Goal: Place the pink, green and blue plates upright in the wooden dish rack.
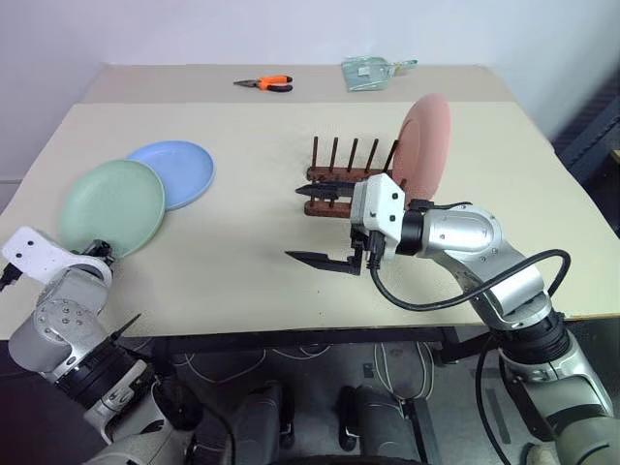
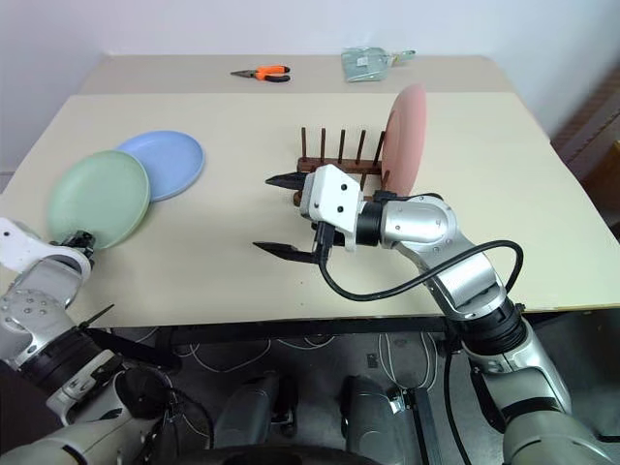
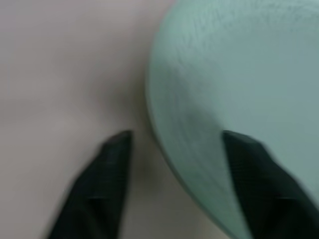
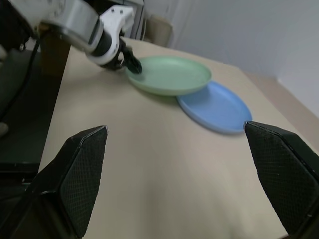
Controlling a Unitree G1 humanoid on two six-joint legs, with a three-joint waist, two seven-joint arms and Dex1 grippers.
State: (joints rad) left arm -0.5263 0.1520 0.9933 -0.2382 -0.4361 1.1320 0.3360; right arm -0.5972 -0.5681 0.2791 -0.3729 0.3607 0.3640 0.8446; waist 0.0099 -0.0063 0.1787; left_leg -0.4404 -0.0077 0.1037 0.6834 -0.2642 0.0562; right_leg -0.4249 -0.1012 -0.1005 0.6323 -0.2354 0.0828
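Note:
The pink plate (image 1: 422, 143) stands upright at the right end of the wooden dish rack (image 1: 341, 176). Lying flat at the table's left, the green plate (image 1: 111, 205) overlaps the edge of the blue plate (image 1: 180, 172). My left gripper (image 3: 174, 149) is open at the green plate's near rim, which lies between its fingers: one finger is over the plate (image 3: 249, 59) and the other over the table. That same gripper (image 4: 130, 62) appears in the right wrist view. My right gripper (image 1: 308, 225) hovers wide open in front of the rack, pointing left, with nothing in it.
Orange-handled pliers (image 1: 266, 83) and a pale green dustpan (image 1: 372, 72) lie at the far side of the table (image 1: 242, 291). A black cable (image 1: 465, 300) loops off my right forearm. Bare tabletop lies between the flat plates and the rack.

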